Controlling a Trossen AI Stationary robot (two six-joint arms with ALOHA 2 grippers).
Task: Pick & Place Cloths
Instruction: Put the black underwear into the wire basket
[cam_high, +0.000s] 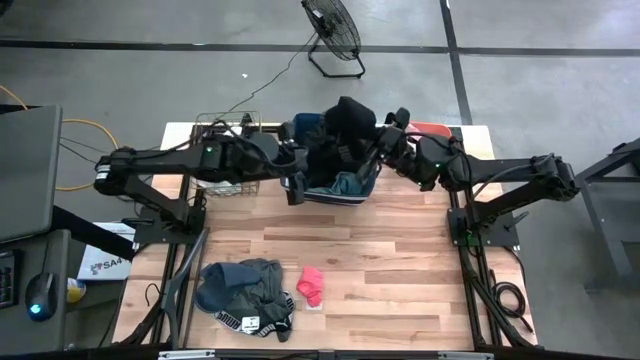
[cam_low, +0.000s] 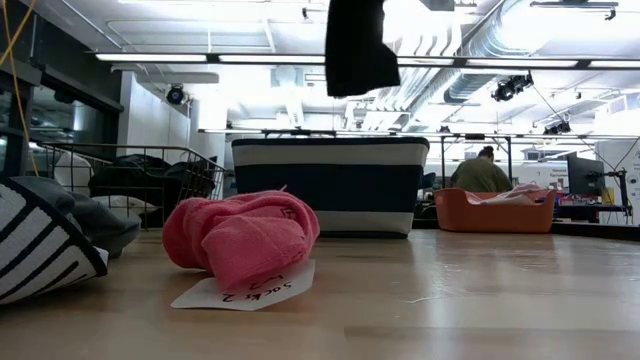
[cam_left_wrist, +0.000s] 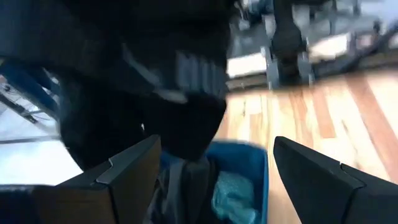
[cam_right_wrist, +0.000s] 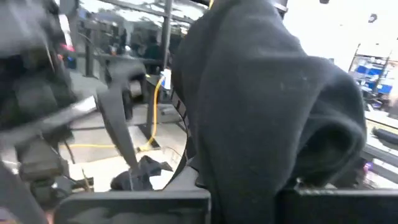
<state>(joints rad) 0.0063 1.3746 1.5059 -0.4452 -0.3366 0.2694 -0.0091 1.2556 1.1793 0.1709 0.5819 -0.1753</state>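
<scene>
A black cloth (cam_high: 350, 118) hangs over the blue fabric bin (cam_high: 322, 190) at the table's far middle, with my right gripper (cam_high: 385, 140) shut on it. It shows at the top of the low view as a black cloth (cam_low: 357, 45) above the striped bin (cam_low: 330, 185). My left gripper (cam_left_wrist: 217, 186) stands open at the bin's left side, level with the cloth and apart from it. Inside the bin lie a teal cloth (cam_left_wrist: 233, 193) and dark pieces. A bright pink cloth (cam_low: 240, 240) lies on the table's near part. My right gripper holds the black cloth near its top (cam_right_wrist: 292, 168), coming level from the table's right side. The cloth bulges over the fingers and hides the place of contact. It hangs below the gripper, slack and bunched, clear of the bin.
A wire basket (cam_high: 225, 130) stands at the far left, a coral tub (cam_low: 495, 210) at the far right. A heap of dark and striped cloths (cam_high: 245, 292) lies near the front left edge. A paper label (cam_low: 245, 290) lies under the pink cloth.
</scene>
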